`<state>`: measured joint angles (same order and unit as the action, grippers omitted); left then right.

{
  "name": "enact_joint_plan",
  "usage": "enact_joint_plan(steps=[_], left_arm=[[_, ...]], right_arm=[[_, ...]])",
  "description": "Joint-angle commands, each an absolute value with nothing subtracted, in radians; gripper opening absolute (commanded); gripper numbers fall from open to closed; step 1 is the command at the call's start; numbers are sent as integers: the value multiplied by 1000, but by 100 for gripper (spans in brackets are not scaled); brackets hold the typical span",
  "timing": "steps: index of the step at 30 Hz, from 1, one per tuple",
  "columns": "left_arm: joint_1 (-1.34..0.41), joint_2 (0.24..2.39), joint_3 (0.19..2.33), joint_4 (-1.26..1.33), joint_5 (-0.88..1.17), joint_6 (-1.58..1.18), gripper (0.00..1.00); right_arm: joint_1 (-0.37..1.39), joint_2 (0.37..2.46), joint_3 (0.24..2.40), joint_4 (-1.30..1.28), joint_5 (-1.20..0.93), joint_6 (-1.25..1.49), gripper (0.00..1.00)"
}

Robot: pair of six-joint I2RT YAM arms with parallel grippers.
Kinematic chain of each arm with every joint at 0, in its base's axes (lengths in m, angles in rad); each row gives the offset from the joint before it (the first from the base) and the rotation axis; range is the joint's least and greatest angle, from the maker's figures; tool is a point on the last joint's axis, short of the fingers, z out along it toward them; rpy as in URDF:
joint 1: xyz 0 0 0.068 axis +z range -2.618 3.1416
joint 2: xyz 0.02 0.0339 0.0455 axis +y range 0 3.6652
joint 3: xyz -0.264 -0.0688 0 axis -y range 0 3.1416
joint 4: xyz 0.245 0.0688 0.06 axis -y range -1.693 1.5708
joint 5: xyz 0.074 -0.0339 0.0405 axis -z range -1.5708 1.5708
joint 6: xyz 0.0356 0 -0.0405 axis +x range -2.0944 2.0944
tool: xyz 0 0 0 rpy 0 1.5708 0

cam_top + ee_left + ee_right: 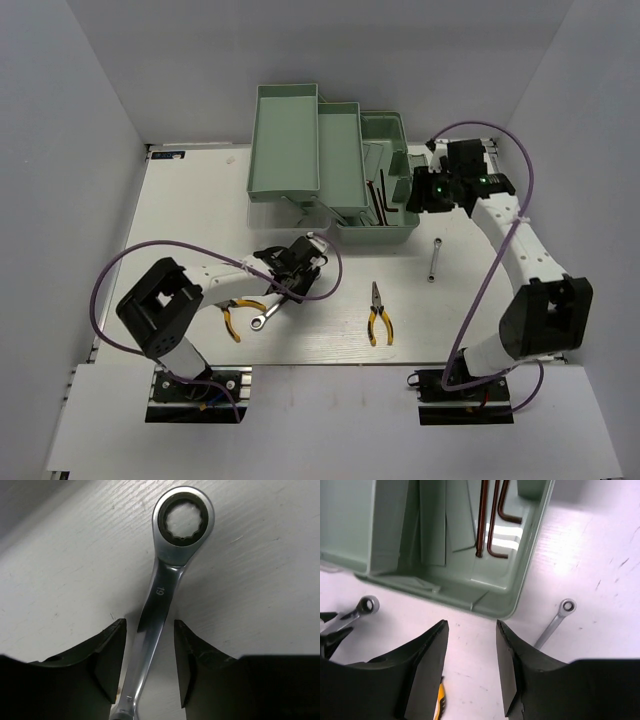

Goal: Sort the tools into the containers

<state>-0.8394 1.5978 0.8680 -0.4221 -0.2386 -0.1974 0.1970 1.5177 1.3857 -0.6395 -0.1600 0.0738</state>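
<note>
Mint-green plastic toolbox [285, 140] stands at the far middle of the white table [190, 210], its trays fanned open in steps. We note a few dark hex keys [380, 200] lying in its lowest compartment, the one at the right end.

Left gripper [290, 270] is low over the near-left part of the table. In the left wrist view its jaws stand apart on either side of the shaft of the silver ratchet wrench [160, 595], with a thin gap showing on each side. It grips nothing. The wrench lies flat on the table, ring end pointing away from the fingers. One pair of yellow-handled pliers [232, 322] lies just beside it, partly under the left arm.

Right gripper [420, 190] hangs above the right end of the toolbox. From the right wrist view we see its fingers [427, 665] spread wide and empty, above the box's corner and bare table. A small silver rod [435, 258] with a ringed end lies on the table near that corner. A second pair of pliers [379, 318] lies nearer the arms, between the two bases and well apart from the box.
</note>
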Motion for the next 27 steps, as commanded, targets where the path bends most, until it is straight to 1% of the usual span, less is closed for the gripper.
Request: enact_joint_plan(steps=[1, 2, 3, 5, 9, 13, 15, 16, 18, 19, 21, 22, 27], left_arm=[[-836, 1623, 881, -459, -232, -209, 53], [-836, 1623, 881, -459, -204, -209, 50], [-827, 1623, 881, -459, -193, -209, 44], [-827, 1632, 881, -459, -151, -218, 37], [-827, 1655, 870, -468, -112, -227, 36], [-827, 1666, 859, -457, -68, -248, 36], [-827, 1666, 836, -421, -37, -261, 33], [-827, 1666, 836, -420, -22, -261, 28], [-836, 1680, 815, -399, -8, -274, 23], [-845, 1693, 815, -399, -8, -275, 16], [-845, 1707, 805, -390, 3, -285, 8], [-845, 1707, 795, -381, 3, -294, 0], [-856, 1635, 810, -380, 12, -295, 0]], right_arm=[[167, 1453, 1286, -594, -242, 103, 49], [163, 1422, 1272, -592, -251, 107, 49], [152, 1414, 1258, -592, -255, 107, 49], [134, 1375, 1203, -588, -262, 112, 49], [94, 1327, 1122, -575, -302, 120, 49], [58, 1287, 1085, -575, -331, 130, 49], [41, 1267, 1062, -569, -344, 141, 49], [29, 1266, 1057, -571, -354, 141, 49], [18, 1253, 1037, -563, -368, 152, 49], [11, 1252, 1026, -560, -376, 152, 48], [11, 1244, 1003, -560, -390, 161, 48], [-18, 1238, 994, -551, -400, 164, 48], [-38, 1220, 960, -546, -417, 163, 48]])
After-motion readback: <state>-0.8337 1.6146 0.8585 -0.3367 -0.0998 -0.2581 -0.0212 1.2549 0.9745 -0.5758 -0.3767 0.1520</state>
